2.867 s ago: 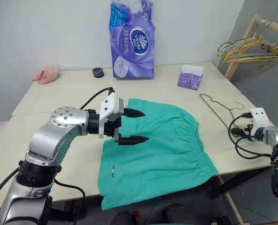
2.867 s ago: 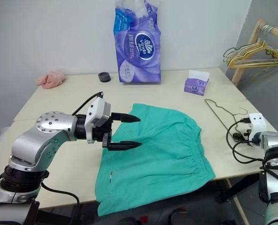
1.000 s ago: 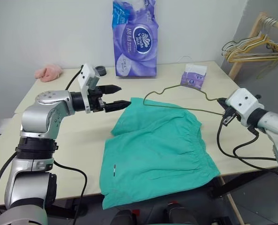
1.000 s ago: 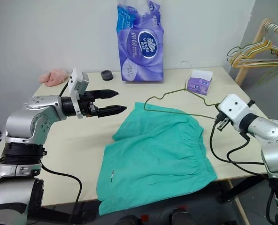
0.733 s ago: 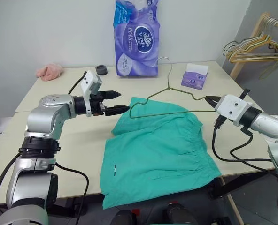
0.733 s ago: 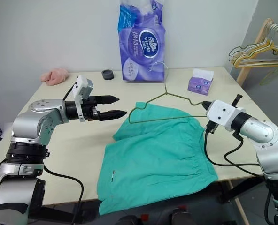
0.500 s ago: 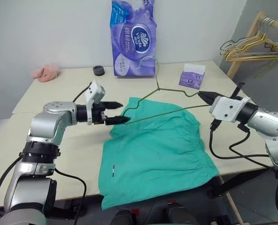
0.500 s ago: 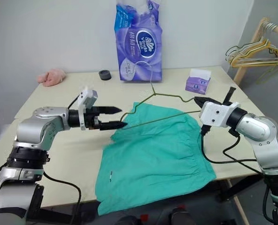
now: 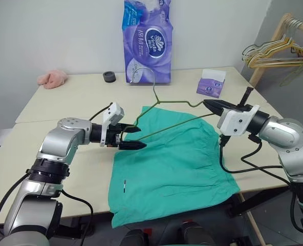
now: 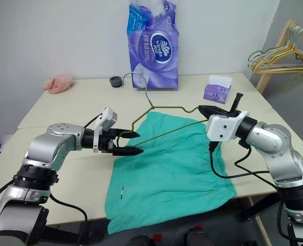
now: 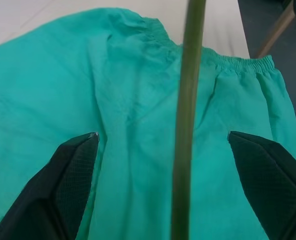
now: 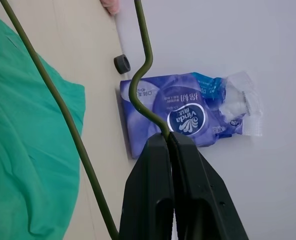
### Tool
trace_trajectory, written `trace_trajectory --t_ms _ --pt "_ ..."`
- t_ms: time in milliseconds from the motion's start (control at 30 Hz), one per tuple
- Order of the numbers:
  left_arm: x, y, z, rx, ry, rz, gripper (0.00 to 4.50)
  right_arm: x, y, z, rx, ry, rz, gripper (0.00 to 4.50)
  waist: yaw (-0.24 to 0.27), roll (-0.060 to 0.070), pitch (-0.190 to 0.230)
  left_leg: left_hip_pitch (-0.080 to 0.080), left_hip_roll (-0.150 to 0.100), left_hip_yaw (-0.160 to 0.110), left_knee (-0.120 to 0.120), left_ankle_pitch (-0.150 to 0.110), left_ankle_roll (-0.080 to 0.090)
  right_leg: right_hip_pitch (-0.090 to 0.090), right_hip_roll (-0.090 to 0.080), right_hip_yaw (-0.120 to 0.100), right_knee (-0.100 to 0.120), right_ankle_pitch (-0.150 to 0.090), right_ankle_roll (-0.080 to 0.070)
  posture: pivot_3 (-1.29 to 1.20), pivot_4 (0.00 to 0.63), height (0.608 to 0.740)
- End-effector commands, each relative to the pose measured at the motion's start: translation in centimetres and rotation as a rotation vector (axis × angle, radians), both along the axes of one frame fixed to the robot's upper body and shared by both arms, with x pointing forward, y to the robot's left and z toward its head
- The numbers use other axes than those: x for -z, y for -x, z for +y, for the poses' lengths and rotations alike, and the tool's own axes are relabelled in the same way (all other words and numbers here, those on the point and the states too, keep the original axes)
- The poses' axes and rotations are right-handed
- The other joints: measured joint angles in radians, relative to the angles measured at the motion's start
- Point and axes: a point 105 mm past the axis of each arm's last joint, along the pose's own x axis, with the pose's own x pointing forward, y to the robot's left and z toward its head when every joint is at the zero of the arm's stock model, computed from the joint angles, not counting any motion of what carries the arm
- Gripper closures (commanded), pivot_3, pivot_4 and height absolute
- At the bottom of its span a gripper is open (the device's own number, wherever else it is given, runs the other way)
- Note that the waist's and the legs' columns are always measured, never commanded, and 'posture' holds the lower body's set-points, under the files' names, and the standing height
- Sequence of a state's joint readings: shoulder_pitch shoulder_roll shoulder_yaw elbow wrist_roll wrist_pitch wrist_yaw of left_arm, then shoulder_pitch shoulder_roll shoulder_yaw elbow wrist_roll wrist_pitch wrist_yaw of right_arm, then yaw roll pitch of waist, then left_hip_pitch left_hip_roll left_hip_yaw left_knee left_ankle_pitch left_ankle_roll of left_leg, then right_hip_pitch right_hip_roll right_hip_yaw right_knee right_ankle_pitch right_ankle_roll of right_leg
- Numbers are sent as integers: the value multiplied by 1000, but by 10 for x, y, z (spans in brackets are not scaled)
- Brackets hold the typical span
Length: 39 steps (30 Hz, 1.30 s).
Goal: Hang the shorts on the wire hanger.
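Over the table [image 9: 64,97], the right gripper [image 9: 209,104] pinches the wire hanger [image 9: 164,109] at one shoulder, holding it above the flat-lying shorts [image 9: 172,164]. Its far corner sits between the wide-spread fingers of the left gripper [image 9: 132,137], apparently untouched. Closing squarely on that wire, clear of the fabric, should steady the hanger for threading.

A pale beige rectangular table [image 9: 64,97] stands against a plain light grey wall [image 9: 49,31]. At the far right, a light wooden clothes rack [image 9: 274,36] leans beside the table, its wooden rail [image 9: 300,24] holding a bunch of yellowish wire hangers [image 9: 274,55]. The floor near the right is dark grey.
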State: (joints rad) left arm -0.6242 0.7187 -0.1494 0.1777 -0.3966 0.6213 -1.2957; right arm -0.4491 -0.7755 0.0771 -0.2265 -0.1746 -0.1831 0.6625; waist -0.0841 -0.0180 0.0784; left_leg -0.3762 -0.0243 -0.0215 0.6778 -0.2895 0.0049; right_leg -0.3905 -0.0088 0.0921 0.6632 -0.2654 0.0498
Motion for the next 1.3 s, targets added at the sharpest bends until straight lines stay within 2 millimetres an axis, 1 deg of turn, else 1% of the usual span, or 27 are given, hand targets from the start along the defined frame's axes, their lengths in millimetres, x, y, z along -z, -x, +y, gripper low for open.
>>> trace_trajectory --t_ms 33,233,400,567,667,733,833,867,933,1000,1100,1233,1300 --pt "-4 5 -5 43 -2 -29 1133 -14 2 2 -8 -38 -36 4500 -1 0 0 0 0 0 0 0 0 0 0 0 0 0 0 -86 54 740" --pt "-1 7 -6 44 -3 -31 3063 -16 2 3 -14 -55 -35 4500 -1 0 0 0 0 0 0 0 0 0 0 0 0 0 0 -85 57 740" --pt "1 6 -4 35 2 -31 4472 -13 6 8 -40 -43 -32 4500 -1 0 0 0 0 0 0 0 0 0 0 0 0 0 0 -85 58 740" --pt "5 6 -3 31 -3 -30 4472 -8 12 12 -79 11 -43 4500 -1 0 0 0 0 0 0 0 0 0 0 0 0 0 0 -85 58 740" --pt "8 5 0 23 -16 -35 4500 -10 16 9 -97 13 -74 3820 -1 0 0 0 0 0 0 0 0 0 0 0 0 0 0 -85 58 740" --pt "9 4 2 15 -25 -45 4500 -8 19 5 -102 19 -57 3139 -1 0 0 0 0 0 0 0 0 0 0 0 0 0 0 -84 59 740" --pt "9 -1 4 -11 -35 -83 4500 3 22 -4 -95 25 53 2104 0 0 0 0 0 0 0 0 0 0 0 0 0 0 0 -84 59 740" --pt "8 -3 4 -20 -33 -96 4500 10 23 -10 -69 -2 155 1815 1 0 0 0 0 0 0 0 0 1 0 -1 0 0 0 -85 61 740" --pt "8 -4 5 -20 -47 -119 4500 17 25 -23 -12 -62 331 1100 4 0 0 0 0 -1 1 0 0 1 0 -1 0 0 0 -88 62 740" --pt "12 1 7 13 -89 -137 4500 16 25 -30 40 -120 450 411 3 0 0 0 0 -1 1 0 0 1 -1 -2 0 0 0 -101 62 740" --pt "18 10 9 91 -171 -169 4500 15 26 -31 78 -188 621 411 -5 0 1 0 0 -1 1 0 0 1 -1 -1 0 0 0 -101 62 740" --pt "19 14 8 153 -231 -204 4500 14 26 -21 83 -210 714 411 -4 1 1 1 1 -1 1 0 0 1 -1 -2 1 0 -1 -107 61 740" --pt "19 16 6 178 -252 -222 4500 19 26 -14 77 -202 792 411 -3 1 1 1 1 -1 1 0 0 1 -1 -2 0 0 -1 -110 59 740"
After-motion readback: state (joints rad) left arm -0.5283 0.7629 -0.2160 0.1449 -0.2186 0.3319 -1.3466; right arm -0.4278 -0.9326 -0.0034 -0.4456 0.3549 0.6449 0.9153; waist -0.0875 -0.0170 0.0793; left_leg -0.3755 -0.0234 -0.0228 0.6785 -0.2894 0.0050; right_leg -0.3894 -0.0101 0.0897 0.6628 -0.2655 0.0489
